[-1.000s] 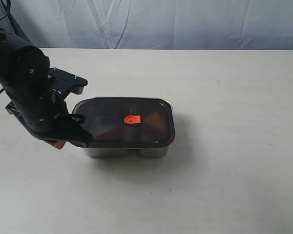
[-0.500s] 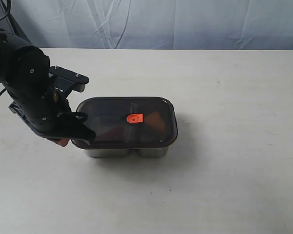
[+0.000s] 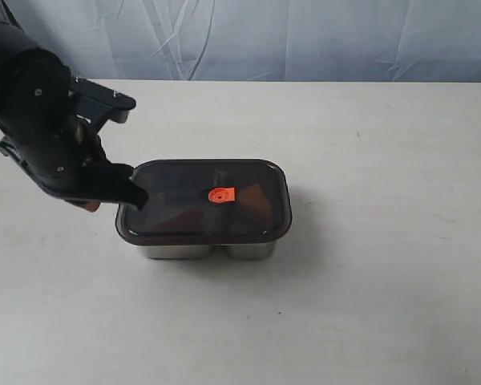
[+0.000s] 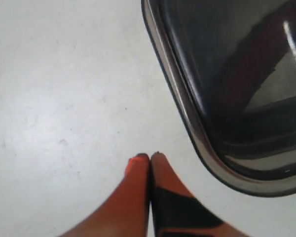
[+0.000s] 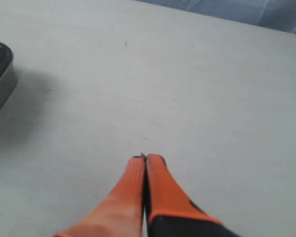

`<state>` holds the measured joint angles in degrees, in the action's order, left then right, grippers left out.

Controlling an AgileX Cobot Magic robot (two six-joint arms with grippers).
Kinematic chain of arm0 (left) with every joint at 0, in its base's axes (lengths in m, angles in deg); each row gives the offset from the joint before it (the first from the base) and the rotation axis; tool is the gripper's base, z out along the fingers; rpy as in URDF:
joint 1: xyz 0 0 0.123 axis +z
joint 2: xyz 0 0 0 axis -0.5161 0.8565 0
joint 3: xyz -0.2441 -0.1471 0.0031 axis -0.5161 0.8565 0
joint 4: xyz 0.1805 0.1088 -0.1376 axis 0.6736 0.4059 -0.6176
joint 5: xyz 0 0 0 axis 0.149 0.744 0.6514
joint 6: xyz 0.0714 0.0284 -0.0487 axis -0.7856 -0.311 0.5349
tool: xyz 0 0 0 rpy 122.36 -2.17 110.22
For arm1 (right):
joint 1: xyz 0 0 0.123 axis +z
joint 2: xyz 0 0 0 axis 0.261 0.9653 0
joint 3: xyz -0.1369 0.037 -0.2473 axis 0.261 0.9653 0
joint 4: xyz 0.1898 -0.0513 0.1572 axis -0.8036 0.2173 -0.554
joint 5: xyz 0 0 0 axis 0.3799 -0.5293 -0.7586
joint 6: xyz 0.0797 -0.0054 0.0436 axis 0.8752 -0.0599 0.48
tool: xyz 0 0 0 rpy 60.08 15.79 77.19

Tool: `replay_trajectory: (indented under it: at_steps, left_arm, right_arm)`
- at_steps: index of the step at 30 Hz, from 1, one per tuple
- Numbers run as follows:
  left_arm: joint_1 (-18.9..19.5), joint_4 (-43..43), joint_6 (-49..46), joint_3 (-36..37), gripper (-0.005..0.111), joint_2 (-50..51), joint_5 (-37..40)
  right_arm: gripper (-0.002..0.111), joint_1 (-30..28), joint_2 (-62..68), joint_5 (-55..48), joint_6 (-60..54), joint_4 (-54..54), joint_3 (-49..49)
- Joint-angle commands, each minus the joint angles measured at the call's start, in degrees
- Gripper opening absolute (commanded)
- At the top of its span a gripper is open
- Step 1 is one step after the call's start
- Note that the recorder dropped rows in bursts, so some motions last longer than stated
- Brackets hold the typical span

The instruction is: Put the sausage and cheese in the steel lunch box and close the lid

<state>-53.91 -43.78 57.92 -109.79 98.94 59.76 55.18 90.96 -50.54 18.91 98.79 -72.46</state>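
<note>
While the lid (image 3: 203,202) sits flat on the steel lunch box (image 3: 208,249) in the middle of the counter (image 3: 385,281), its orange valve tab (image 3: 220,195) shows at centre. Dim reddish shapes under the smoky plastic are too dark to name. The left gripper (image 4: 150,157) hangs at the box's nine o'clock, just beside the lid's corner, its fingertips pressed together and holding nothing. The right gripper (image 5: 145,158), likewise pinched narrow, hovers over the counter well apart from the box.
</note>
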Motion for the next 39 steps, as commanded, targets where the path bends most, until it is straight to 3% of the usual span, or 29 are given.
replay_trajectory:
  at_steps: [1, 9, 16, 23, 29, 39]
  left_arm:
    - [-0.1, -2.53, 0.58, -0.86, 0.0, -4.43, -4.58]
    - [-0.1, -6.97, -3.0, -0.86, 0.0, -5.14, -7.13]
    - [-0.1, -11.61, -10.7, -0.86, 0.0, -5.14, -2.85]
    - [-0.1, -11.47, -10.87, -0.86, 0.0, -5.14, -1.1]
    - [-0.1, -13.03, -16.12, -0.46, 0.0, -5.14, 10.41]
    - [-0.1, -19.58, -22.43, -0.49, 0.0, -1.37, 12.95]
  right_arm:
    - [-0.001, 0.1, 7.13, 0.48, -3.15, -6.93, 0.24]
    - [-0.001, 0.0, 26.59, 6.64, -8.89, -12.52, -7.21]
    - [-0.001, 0.0, 45.57, 8.09, -22.01, -21.65, -19.22]
    - [-0.001, 0.0, 60.22, 9.17, -23.98, -23.63, -29.12]
    - [-0.001, 0.0, 64.86, 9.29, -27.56, -24.37, -30.06]
    - [-0.001, 0.0, 65.02, 12.68, -27.56, -22.55, -30.08]
